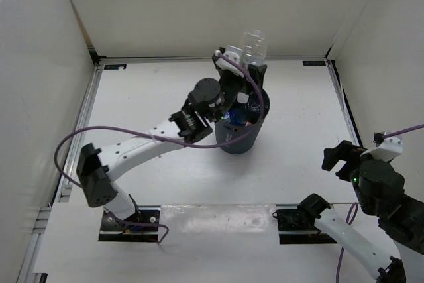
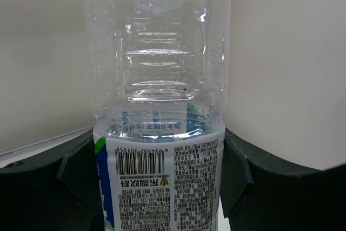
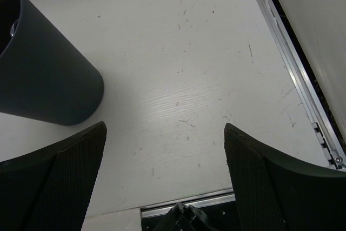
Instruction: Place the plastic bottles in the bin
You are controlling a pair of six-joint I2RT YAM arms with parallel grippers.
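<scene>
A clear plastic bottle [image 2: 159, 68] with a white, blue and green printed label stands between the fingers of my left gripper [image 2: 160, 179], base pointing away, and both pads lie against its sides. From above, that bottle [image 1: 254, 46] hangs over the far rim of the dark grey bin [image 1: 240, 138], with the left gripper [image 1: 244, 65] shut on it. Inside the bin a white cap [image 1: 242, 98] and a blue bottle [image 1: 234, 117] show. My right gripper [image 3: 165, 171] is open over bare table, right of the bin [image 3: 43, 79].
White walls close in the table at the back and on both sides. A metal rail [image 3: 294, 74] runs along the right edge. The left arm's purple cable [image 1: 99, 134] loops over the table's left part.
</scene>
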